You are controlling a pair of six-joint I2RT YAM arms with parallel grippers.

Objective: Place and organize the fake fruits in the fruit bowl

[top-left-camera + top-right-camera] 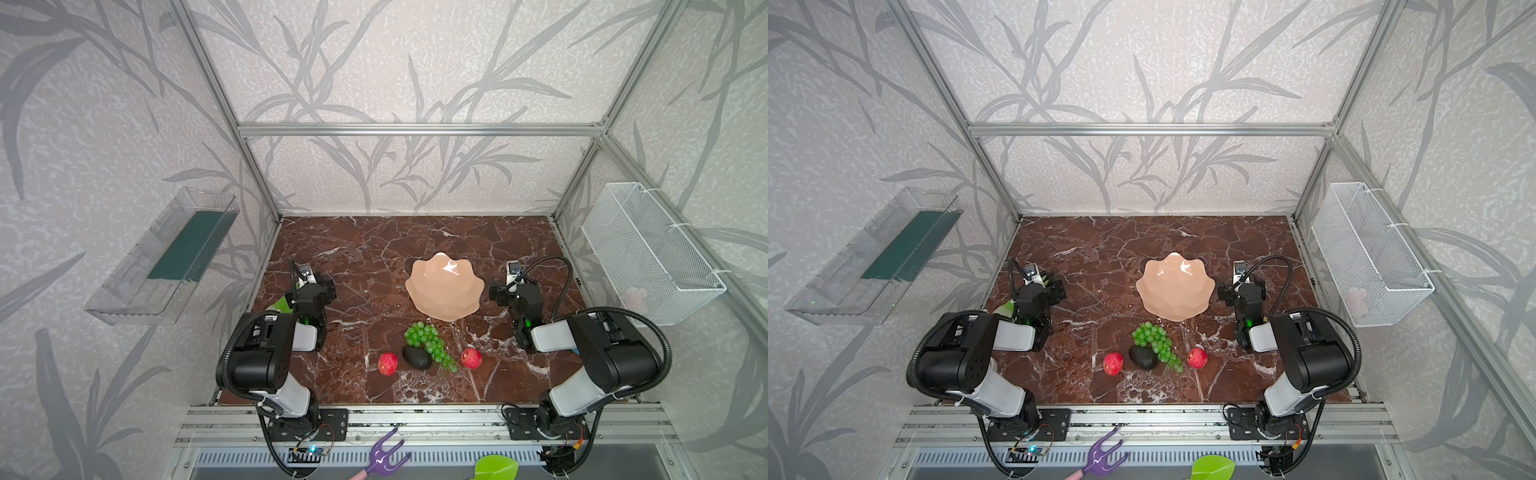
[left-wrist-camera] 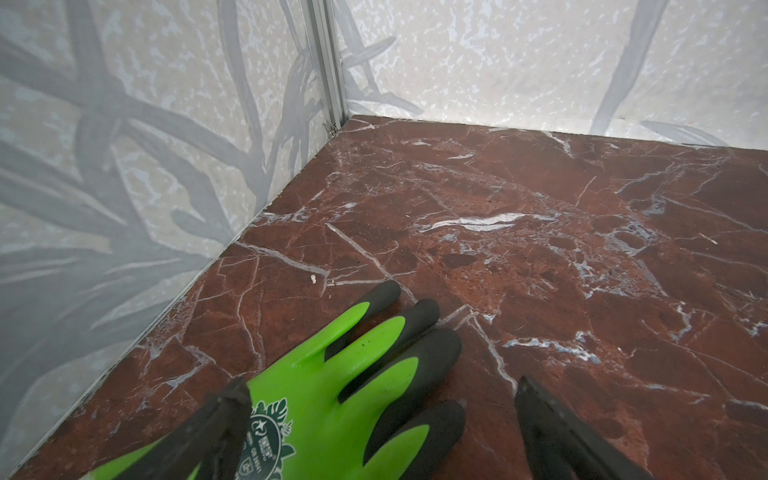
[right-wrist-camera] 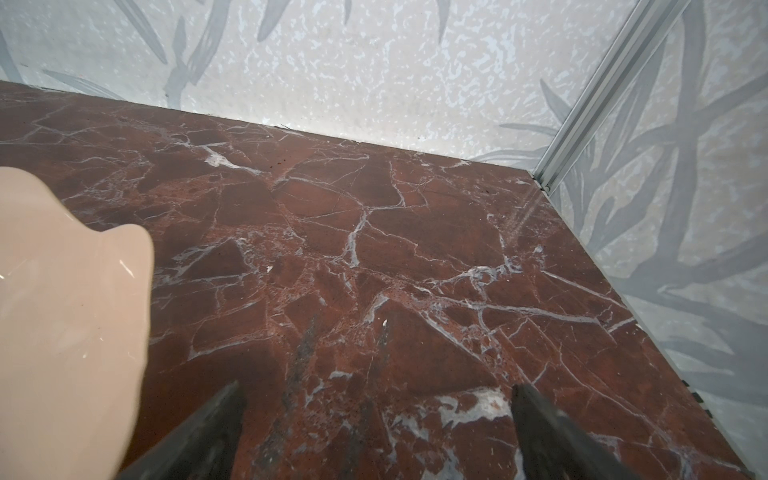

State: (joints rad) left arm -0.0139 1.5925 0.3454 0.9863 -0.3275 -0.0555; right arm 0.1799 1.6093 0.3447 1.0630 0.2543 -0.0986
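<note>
Lying on the table [image 1: 353, 257] in a row near the front edge: apple [image 1: 387, 363], avocado [image 1: 417, 357], grapes [image 1: 430, 343] (touching the avocado), second apple [image 1: 471, 358]. Fruit bowl [image 1: 444, 286] sits just behind. Left gripper [image 2: 382, 390] and right gripper [image 3: 376, 390]: jaws wide apart, holding nothing.

Only one print shows up, in my left wrist view. It sits on the back of the lime-green fabric glove w/ black rubbery fingertips [image 2: 332, 399], which lies flat on the red-brown marble-pattern tabletop [image 2: 540, 249]. It's a dark-green stamp: round badge w/ a star inside and leaf sprigs above it. Next to the badge are a few blocky chars, too blurred to read. Below those is a small line that seems to start "GB"; the rest is illegible. One dark finger [image 2: 220, 424] of my left gripper [image 2: 382, 384] covers the stamp's edge. In both top views only a sliver of the glove shows, and no print is legible there.
</note>
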